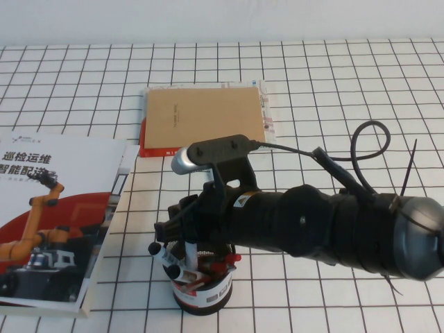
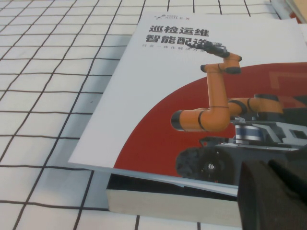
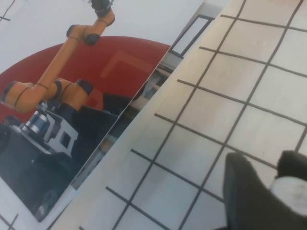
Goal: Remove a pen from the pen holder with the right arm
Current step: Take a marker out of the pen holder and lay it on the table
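The pen holder (image 1: pixel 202 295), a dark cup with a red and white band, stands at the near edge of the gridded table and holds several pens. My right arm reaches across from the right, and its gripper (image 1: pixel 172 233) is down at the cup's left rim. A white marker pen (image 1: pixel 165 255) with a black cap sticks out of the holder right under it. In the right wrist view this pen (image 3: pixel 290 184) lies between the two black fingers. My left gripper (image 2: pixel 274 196) is a dark shape hovering by the book's corner.
A thick book (image 1: pixel 48 208) with an orange robot arm on its cover lies to the left of the holder, close to it. A brown notebook (image 1: pixel 205 118) on a red folder lies behind. The right arm's cable (image 1: pixel 368 149) loops above the arm.
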Controlling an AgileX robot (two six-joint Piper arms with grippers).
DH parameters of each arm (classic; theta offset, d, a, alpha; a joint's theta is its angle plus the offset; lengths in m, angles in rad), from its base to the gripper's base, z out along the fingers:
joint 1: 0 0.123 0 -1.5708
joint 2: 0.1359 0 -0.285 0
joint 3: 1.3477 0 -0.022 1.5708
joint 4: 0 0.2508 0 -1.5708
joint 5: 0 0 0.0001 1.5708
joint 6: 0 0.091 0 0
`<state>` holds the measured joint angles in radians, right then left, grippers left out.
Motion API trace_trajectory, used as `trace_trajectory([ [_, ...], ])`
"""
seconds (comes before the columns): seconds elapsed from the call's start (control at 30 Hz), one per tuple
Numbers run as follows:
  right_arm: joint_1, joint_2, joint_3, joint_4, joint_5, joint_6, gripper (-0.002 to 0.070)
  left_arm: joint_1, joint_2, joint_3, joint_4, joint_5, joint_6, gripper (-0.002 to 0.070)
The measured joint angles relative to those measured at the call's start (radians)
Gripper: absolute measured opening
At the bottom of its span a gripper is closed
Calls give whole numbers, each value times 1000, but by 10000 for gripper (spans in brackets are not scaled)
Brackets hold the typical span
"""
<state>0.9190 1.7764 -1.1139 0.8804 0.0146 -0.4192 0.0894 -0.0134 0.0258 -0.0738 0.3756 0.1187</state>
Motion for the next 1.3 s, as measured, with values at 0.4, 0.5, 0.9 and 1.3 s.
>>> trace_trajectory([
  [0.4,0,-48,0,-4,9,-23,94,0,0,0,0,0,0,-3],
  [0.5,0,-90,0,-26,19,-23,94,0,0,0,0,0,0,-3],
  [0.9,-29,-276,0,-153,79,-25,94,0,0,0,0,0,0,-3],
  [1.3,-189,-319,-82,-316,215,47,93,0,0,0,0,0,0,-3],
])
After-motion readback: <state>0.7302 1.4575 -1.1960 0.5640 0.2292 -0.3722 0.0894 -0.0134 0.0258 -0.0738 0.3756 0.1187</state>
